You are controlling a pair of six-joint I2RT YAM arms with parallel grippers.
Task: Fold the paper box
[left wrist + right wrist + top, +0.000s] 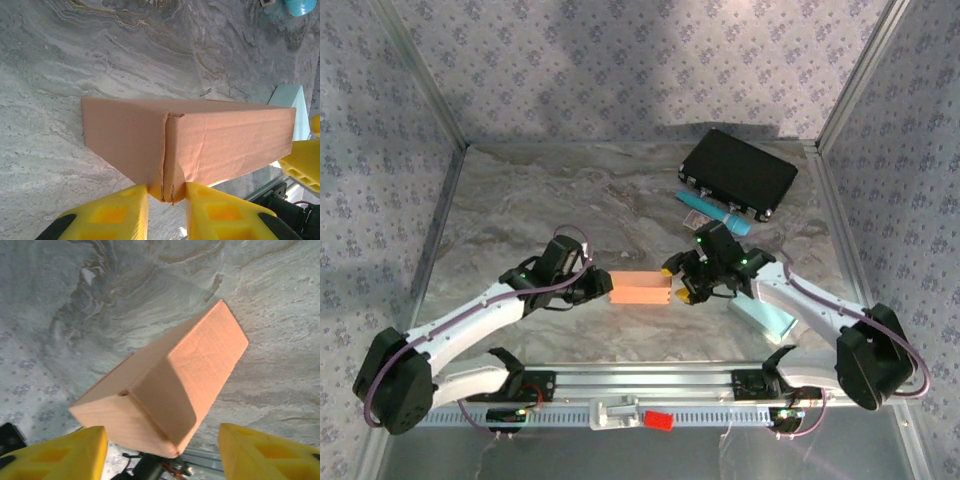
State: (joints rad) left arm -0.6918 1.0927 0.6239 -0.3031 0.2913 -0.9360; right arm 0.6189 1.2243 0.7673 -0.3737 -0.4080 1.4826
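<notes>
Now the paper box (pixel 640 289) lies on the worktop (pixel 550 200) between both arms, the left claw (pixel 167 195) nipping its end seam and the right claw (pixel 162 452) spread wide around the other end, so squeezing that flap flush seems next

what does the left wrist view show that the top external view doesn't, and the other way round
Left wrist: the seam down the end of the orange-brown cardboard box, its lower corner pinched between the yellow fingers of the left tool. Top external: the black rectangular case, the white left arm and the white right arm. Both: the box, the grey marbled table and the pale blue slab.
</notes>
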